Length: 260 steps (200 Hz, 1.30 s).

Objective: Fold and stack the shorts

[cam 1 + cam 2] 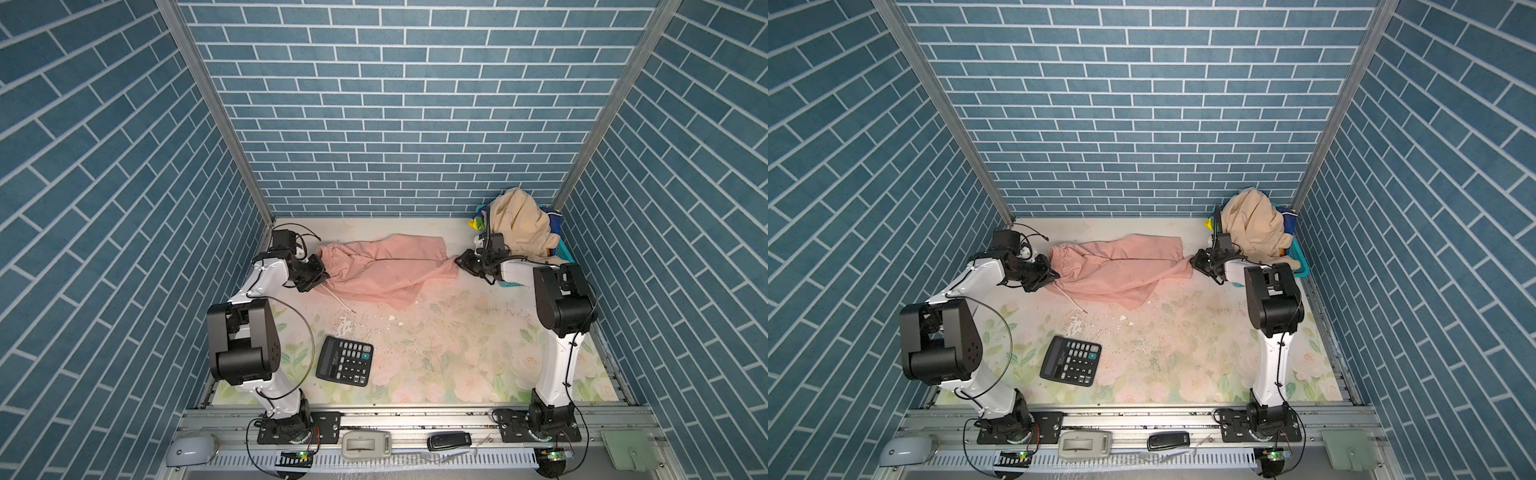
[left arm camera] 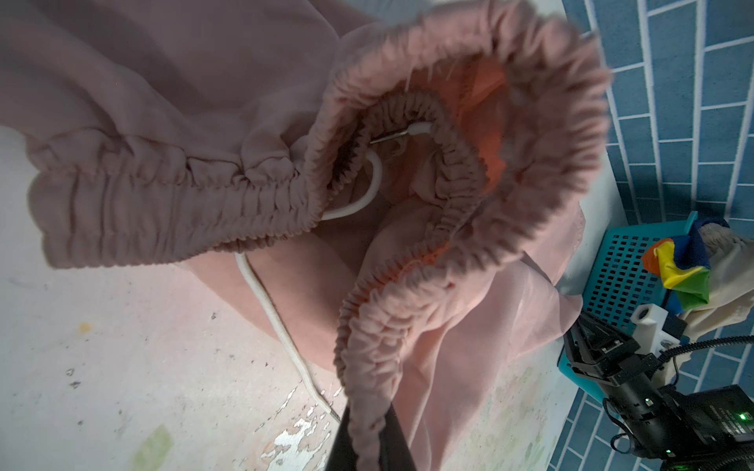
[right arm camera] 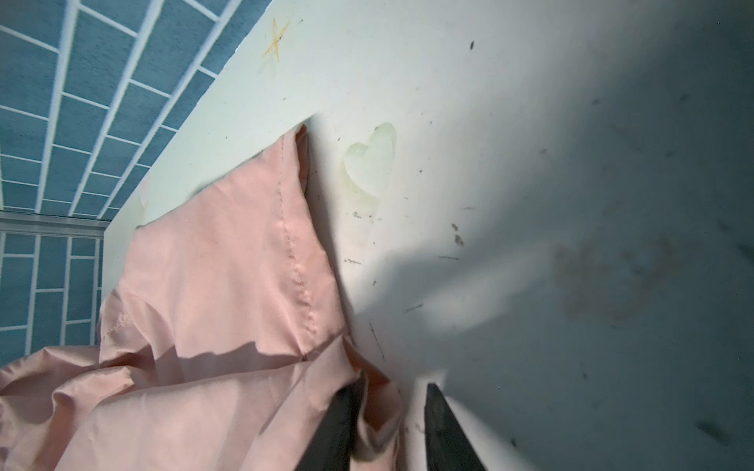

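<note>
The salmon-pink shorts (image 1: 382, 270) (image 1: 1117, 266) lie spread across the back of the table, waistband to the left. My left gripper (image 1: 326, 276) (image 1: 1055, 274) (image 2: 369, 412) is shut on the gathered waistband (image 2: 408, 326), which rises slightly off the table. At the shorts' right end, my right gripper (image 1: 459, 262) (image 1: 1192, 261) (image 3: 391, 393) stands open; a hem corner of the pink cloth (image 3: 204, 306) lies against one finger, with a gap to the other. The beige shorts (image 1: 519, 224) (image 1: 1252, 220) and the rainbow-striped shorts (image 1: 555, 220) (image 2: 685, 269) are heaped in the teal basket (image 1: 563, 251) (image 2: 620, 269).
A black calculator (image 1: 344, 360) (image 1: 1070, 360) lies on the front left of the floral table cover. The shorts' white drawstring (image 1: 340, 300) trails toward it. The basket stands in the back right corner against the blue brick walls. Small items rest on the front rail.
</note>
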Each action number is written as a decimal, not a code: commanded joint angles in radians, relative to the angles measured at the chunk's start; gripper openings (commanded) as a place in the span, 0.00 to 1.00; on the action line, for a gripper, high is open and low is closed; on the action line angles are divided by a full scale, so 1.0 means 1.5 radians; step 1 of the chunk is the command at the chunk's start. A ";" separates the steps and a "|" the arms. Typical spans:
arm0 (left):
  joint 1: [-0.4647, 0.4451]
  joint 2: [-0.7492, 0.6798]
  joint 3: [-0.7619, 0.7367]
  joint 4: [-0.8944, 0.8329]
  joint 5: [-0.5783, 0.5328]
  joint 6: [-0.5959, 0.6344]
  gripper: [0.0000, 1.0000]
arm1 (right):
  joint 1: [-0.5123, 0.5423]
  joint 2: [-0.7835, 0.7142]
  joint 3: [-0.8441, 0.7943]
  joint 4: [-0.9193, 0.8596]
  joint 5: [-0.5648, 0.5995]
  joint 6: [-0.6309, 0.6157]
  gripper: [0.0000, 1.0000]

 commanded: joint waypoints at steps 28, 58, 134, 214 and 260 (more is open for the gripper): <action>-0.006 0.010 -0.002 -0.002 -0.006 0.006 0.00 | 0.001 0.023 -0.017 0.063 -0.022 0.048 0.30; -0.007 0.010 -0.002 -0.004 -0.006 0.008 0.00 | 0.002 0.020 -0.016 0.063 -0.017 0.049 0.15; -0.006 -0.010 0.019 -0.026 -0.001 0.018 0.00 | 0.000 -0.060 0.004 -0.058 0.025 -0.020 0.00; 0.005 -0.030 0.225 -0.090 0.028 -0.023 0.00 | -0.022 -0.251 0.168 -0.301 0.100 -0.110 0.00; 0.005 -0.033 0.335 -0.053 0.052 -0.109 0.00 | -0.050 -0.287 0.329 -0.388 0.088 -0.103 0.00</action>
